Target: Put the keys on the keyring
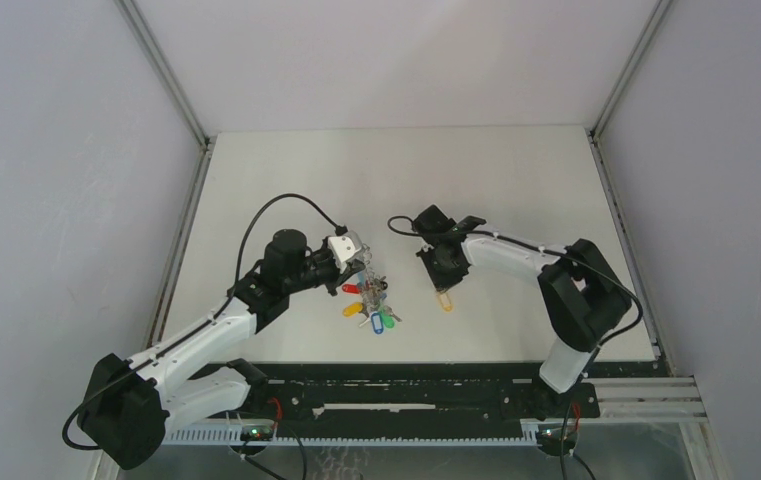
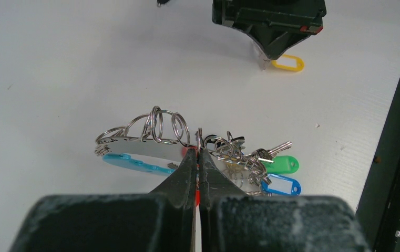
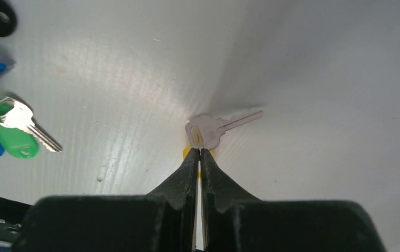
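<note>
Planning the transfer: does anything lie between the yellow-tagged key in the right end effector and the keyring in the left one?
Nothing visible: only bare table separates the key in the right end effector from the keyring in the left end effector.

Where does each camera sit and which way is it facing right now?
Top external: above and behind the bases, facing down on the white table; both arms, left gripper and right gripper, show.
Left wrist: faces along its own shut fingers at the large grey-and-cyan keyring fringed with tagged keys.
Right wrist: faces down its own shut fingers at the small silver key with a yellow tag.
Shared: both wrist views show the keyring's green tag.
</note>
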`<state>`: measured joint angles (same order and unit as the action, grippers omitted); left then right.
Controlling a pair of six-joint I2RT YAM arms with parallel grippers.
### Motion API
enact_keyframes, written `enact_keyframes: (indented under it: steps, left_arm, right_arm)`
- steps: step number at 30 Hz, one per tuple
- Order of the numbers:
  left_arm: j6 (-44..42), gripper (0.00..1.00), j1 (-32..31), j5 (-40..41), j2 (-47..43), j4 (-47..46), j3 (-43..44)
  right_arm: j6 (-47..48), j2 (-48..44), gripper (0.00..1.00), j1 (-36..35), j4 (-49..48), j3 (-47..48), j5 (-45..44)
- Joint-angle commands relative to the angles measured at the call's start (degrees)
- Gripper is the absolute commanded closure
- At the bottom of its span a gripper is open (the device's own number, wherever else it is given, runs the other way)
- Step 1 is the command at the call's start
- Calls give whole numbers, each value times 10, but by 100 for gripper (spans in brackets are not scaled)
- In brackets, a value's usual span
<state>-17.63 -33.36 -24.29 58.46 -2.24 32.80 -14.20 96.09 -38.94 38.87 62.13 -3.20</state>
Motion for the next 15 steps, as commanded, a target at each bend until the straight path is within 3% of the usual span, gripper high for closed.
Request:
enact_keyframes:
  steps: [1, 10, 15]
  left_arm:
    - [-9, 100, -2, -15, -9, -35, 9]
    - [-10, 100, -2, -15, -6, -34, 10]
    - [-10, 100, -2, -12, -5, -34, 11]
  right_arm:
    - [24, 43, 100, 5, 95, 52, 30]
    - [42, 101, 100, 1, 116, 118, 20]
    - [41, 102, 84, -7, 117, 130, 5]
